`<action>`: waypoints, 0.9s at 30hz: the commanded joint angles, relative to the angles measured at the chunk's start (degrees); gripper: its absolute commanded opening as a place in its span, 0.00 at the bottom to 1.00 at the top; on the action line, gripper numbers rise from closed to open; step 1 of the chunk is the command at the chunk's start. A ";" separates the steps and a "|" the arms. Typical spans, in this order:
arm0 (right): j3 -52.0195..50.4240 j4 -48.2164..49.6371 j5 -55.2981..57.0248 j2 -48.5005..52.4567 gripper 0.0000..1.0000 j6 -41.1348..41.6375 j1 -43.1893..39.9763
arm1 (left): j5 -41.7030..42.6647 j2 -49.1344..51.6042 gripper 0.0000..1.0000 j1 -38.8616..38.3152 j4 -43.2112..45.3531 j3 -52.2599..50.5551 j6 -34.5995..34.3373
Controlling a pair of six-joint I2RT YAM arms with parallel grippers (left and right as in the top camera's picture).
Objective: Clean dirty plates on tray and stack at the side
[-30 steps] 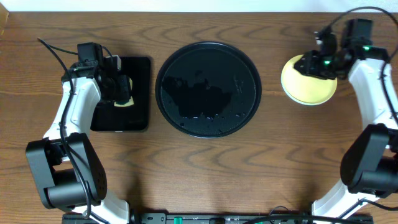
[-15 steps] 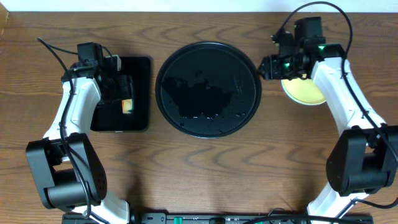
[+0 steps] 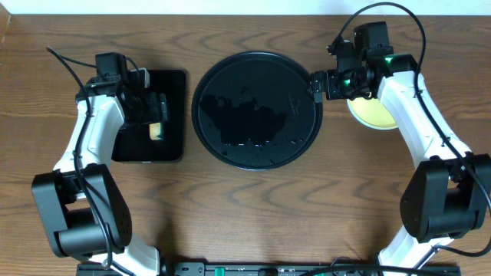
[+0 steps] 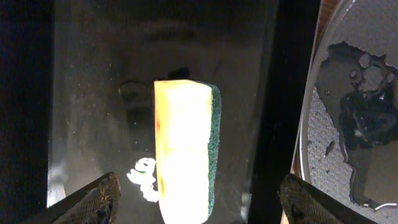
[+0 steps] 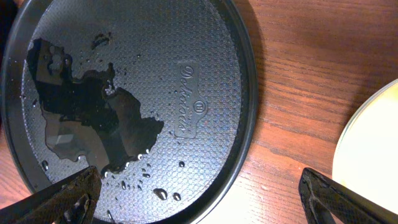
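Observation:
The round black tray sits mid-table holding only water puddles and drops, shown close in the right wrist view. A pale yellow plate rests on the wood to its right, partly under my right arm, and shows at the right wrist view's edge. My right gripper hangs open over the tray's right rim with nothing between its fingers. My left gripper is open above a yellow sponge with a green side, its fingers well apart from it.
The sponge lies on a small rectangular black tray left of the round tray. That tray's wet surface fills the left wrist view, with the round tray's rim at the right. Bare wood lies in front.
The left gripper opened and let go of the sponge, now lying on the rectangular tray. The right gripper opened and moved left from the yellow plate to the round tray's right rim.

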 commanded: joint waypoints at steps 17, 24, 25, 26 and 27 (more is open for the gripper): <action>-0.59 -0.07 0.35 0.09 0.99 -0.33 0.63 | -0.55 0.61 0.91 0.20 -0.13 -0.48 0.37; -0.59 -2.19 4.63 -8.70 0.99 -0.37 0.66 | -0.55 0.61 0.91 0.20 -0.13 -0.48 0.37; -0.59 -2.21 6.25 -11.02 0.99 -0.35 0.66 | -0.55 0.61 0.91 0.20 -0.13 -0.48 0.37; -0.59 -2.03 7.74 -13.64 0.99 -0.39 0.66 | -0.55 0.61 0.91 0.20 -0.13 -0.48 0.37; -0.59 -1.86 9.31 -16.65 0.99 -1.03 0.61 | -0.55 0.61 0.91 0.20 -0.13 -0.48 0.37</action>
